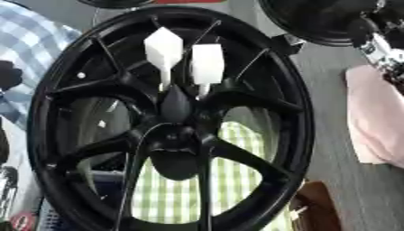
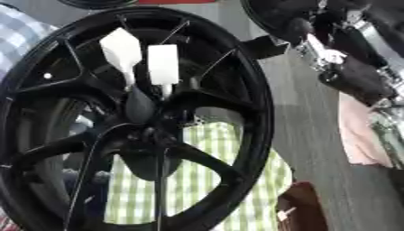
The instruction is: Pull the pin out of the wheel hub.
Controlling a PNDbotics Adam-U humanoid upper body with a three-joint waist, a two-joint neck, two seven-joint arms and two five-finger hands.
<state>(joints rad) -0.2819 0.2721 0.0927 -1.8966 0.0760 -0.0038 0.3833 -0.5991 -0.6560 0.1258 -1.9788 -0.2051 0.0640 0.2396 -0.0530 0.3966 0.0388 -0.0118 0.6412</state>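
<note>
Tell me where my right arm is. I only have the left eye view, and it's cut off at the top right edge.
Observer: The right eye view shows more of the right arm. It is black and silver, up right of the wheel, outside its rim.
Operator: Is it anywhere near the pins?
Observer: No. In that view the arm runs down towards the pink cloth, well right of the white pins. I cannot make out the hand.

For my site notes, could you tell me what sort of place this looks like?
Probably a workshop or test bench: a large black wheel lies flat with two white pins in its hub, a second dark wheel sits behind, and the floor is bare grey.
</note>
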